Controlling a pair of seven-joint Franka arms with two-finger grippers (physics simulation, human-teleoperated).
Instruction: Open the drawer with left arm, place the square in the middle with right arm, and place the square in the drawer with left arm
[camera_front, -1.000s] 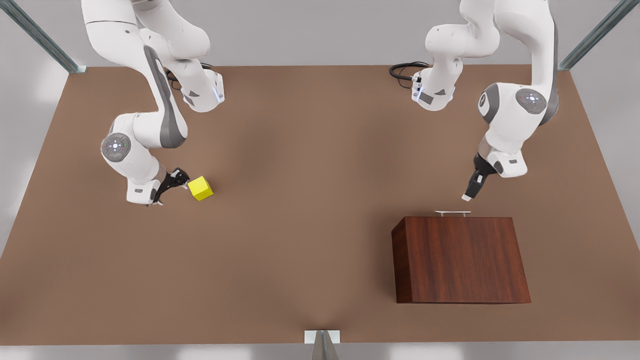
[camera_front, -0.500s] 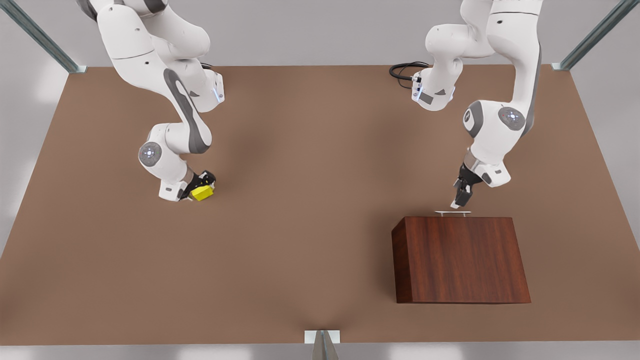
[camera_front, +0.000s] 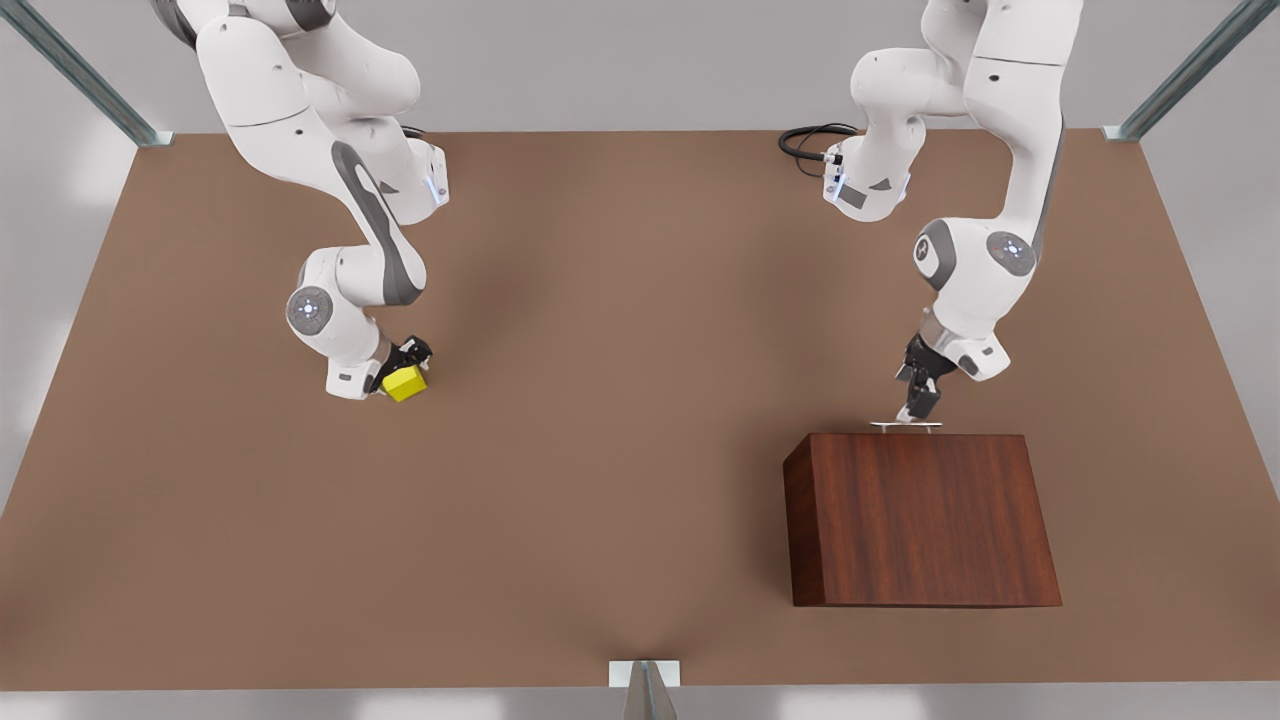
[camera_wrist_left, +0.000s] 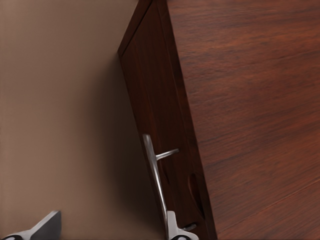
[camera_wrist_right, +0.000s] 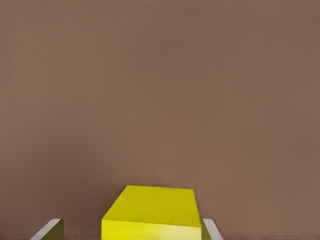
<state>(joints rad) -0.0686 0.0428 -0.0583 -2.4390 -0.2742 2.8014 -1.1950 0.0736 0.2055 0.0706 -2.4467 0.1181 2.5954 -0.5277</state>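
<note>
**Cube between the right fingers, left gripper at the drawer handle**

On the front view's left, the right arm (camera_front: 340, 210) bends down over the brown table (camera_front: 620, 330), nearer its left edge than its centre. The right gripper (camera_front: 400, 375) sits low at the yellow square (camera_front: 406, 383), which rests on the table surface. In the right wrist view the square (camera_wrist_right: 152, 212) lies between the two pale fingertips (camera_wrist_right: 49, 230): one fingertip stands right against the cube's side, the other a little way off its opposite side, so the jaws straddle the cube with a gap left on one side and are not closed on it. The middle (camera_front: 620, 400) of the table is plain brown board.

On the front view's right, the dark wood cabinet (camera_front: 920, 520) stands toward the near right part of the table, well apart from the square. The drawer (camera_wrist_left: 165, 145) is flush in the cabinet's face, its slim silver handle (camera_front: 905, 426) along the far side. The left arm (camera_front: 985, 250) reaches down from the far right corner, and the left gripper (camera_front: 918, 408) is at the handle. In the left wrist view one fingertip (camera_wrist_left: 176, 231) lies against the handle bar (camera_wrist_left: 154, 175) and the other (camera_wrist_left: 40, 229) is well out over the table, so the jaws are spread wide.
</note>
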